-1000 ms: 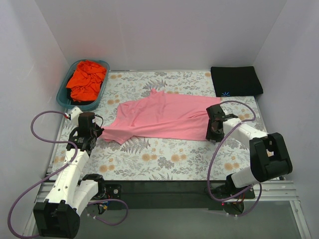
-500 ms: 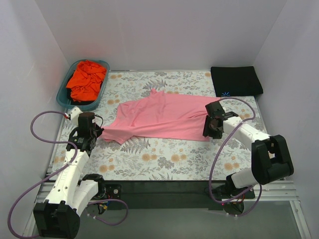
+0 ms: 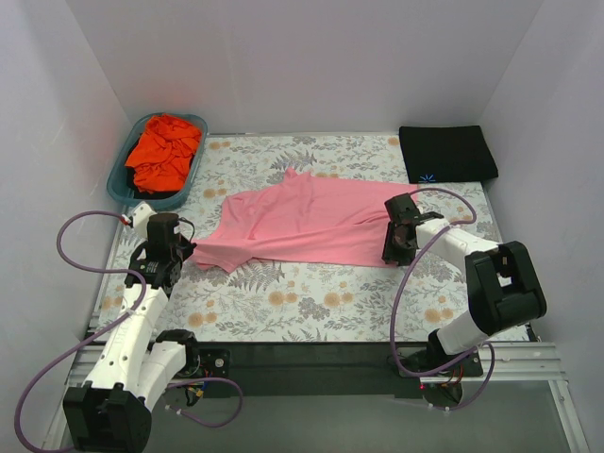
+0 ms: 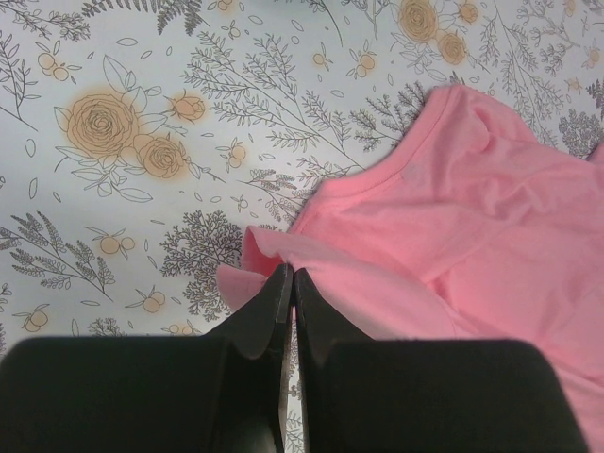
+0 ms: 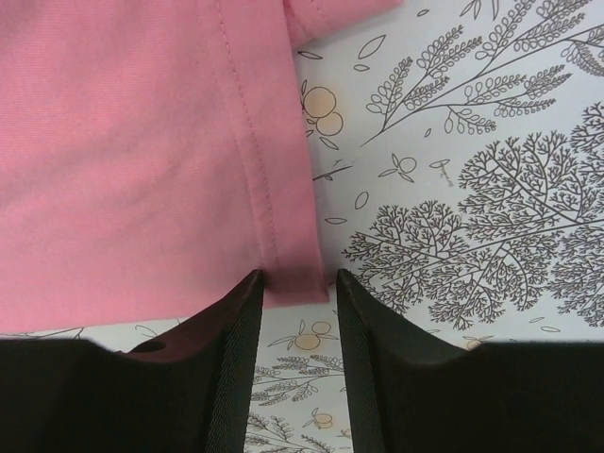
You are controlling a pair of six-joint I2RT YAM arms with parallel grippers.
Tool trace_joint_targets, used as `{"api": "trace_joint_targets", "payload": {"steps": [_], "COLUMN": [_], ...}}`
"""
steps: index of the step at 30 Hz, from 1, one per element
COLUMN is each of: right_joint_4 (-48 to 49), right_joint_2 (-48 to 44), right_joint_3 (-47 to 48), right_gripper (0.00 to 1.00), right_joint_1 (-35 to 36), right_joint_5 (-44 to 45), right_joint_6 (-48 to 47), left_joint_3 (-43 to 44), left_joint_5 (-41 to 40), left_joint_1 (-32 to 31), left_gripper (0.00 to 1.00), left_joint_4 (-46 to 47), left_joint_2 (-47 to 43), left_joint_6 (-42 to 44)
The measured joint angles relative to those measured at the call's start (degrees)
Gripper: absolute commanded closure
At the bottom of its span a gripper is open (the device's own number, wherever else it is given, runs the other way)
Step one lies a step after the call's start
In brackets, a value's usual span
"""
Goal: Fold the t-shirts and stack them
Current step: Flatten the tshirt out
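pink shirt (image 3: 311, 219) lies spread out mid-table (image 3: 311, 294), long axis left-right, wrinkled toward its left end.

left gripper (image 3: 181, 253) is at the shirt's near-left corner. its fingers (image 4: 257, 330) are pressed together with a small bunched fold of pink edge right at the tips. reads as a pinch on the fabric. that corner hangs from the fingers, lifted off the floral cover.

right gripper (image 3: 395, 247) is at the shirt's near-right corner, low over the table. jaws are partway apart, not wide. in the wrist view the stitched hem corner sits between the two fingers (image 5: 236, 349) and no squeeze on it is visible. nothing is held on that side.

black shirt (image 3: 447, 151) is folded into a flat rectangle at the far-right corner, with a small blue logo (image 3: 427, 176) on its near edge. it's close to the pink shirt's far-right end, not overlapping.

orange shirt (image 3: 163, 149) is crumpled in the teal basket (image 3: 120, 185) at the far-left corner.
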Motion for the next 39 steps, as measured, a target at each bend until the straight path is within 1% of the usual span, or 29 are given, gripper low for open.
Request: {"api": "trace_joint_targets", "payload": {"steps": [1,3,4,6,7,8,9,13,15,17,21,22,25,27,29,33,36,39], "right_joint_4": [0.2,0.9,1.3,2.6,3.1,3.6,3.9,3.6,1.0,-2.2,-6.1,-7.0,-7.6,-8.3,-9.3,-11.5,-12.6,-12.9], "right_joint_2": [0.0,-0.5,-0.9,-1.5,-1.9,-2.4,-2.7,-3.0,-2.8,-2.7,-2.6,-2.6,-3.1,-4.2,-6.4,-13.5,-19.7,-24.9], "right_joint_3": [-0.2,-0.9,-1.4,-2.5,-3.0,-3.3,-3.4,-3.2,-1.6,2.0,15.4,20.7,31.6,37.3,40.6,43.1,44.7,48.5], "right_gripper": [0.59,0.66,0.73,0.81,0.87,0.96,0.99,0.99,0.99,0.99,0.99,0.99,0.99,0.99,0.99,0.99,0.99,0.99], "right_joint_1": [0.0,0.1,0.2,0.2,0.2,0.2,0.2,0.2,0.2,0.1,-0.9,-1.1,-1.5,-1.6,-1.6,-1.5,-1.4,-1.2], "right_joint_5": [0.2,0.6,0.9,1.2,1.2,1.2,1.1,1.3,2.0,3.3,5.9,6.7,8.6,9.6,10.4,10.7,10.7,9.9], "right_joint_6": [0.0,0.1,0.2,0.3,0.5,0.7,0.7,0.5,-0.4,-1.6,-4.6,-5.7,-8.0,-9.6,-10.9,-12.9,-14.5,-16.5], "left_joint_3": [0.0,0.0,0.0,0.0,0.0,0.0,0.0,0.1,1.1,4.4,16.9,20.2,28.3,33.1,37.4,44.4,49.5,56.9], "left_joint_5": [0.0,0.0,0.0,0.0,0.0,0.0,0.0,-0.4,-0.7,-1.1,-3.6,-4.6,-8.0,-10.6,-13.1,-16.3,-17.0,-16.5], "left_joint_1": [0.0,0.0,0.0,0.0,0.0,0.0,0.0,0.0,0.0,0.0,0.0,0.0,0.0,0.0,-0.1,-0.1,-0.2,-0.3], "left_gripper": [1.0,1.0,1.0,1.0,1.0,1.0,1.0,1.0,1.0,1.0,1.0,1.0,1.0,1.0,1.0,1.0,1.0,1.0], "left_joint_4": [0.0,0.0,0.0,0.0,0.0,0.0,0.0,-0.1,-0.8,-2.3,-3.3,-3.0,-2.6,-2.7,-2.6,-2.6,-1.8,-1.0], "left_joint_2": [0.0,-0.1,-0.1,-0.1,-0.1,-0.1,-0.1,0.2,1.3,3.3,8.9,10.1,11.8,12.0,11.5,8.1,3.9,1.3], "left_joint_6": [0.0,0.0,0.0,0.0,0.0,0.0,0.0,-0.3,-0.7,-1.1,-1.1,-0.8,0.7,2.4,4.4,10.0,15.1,19.2]}}
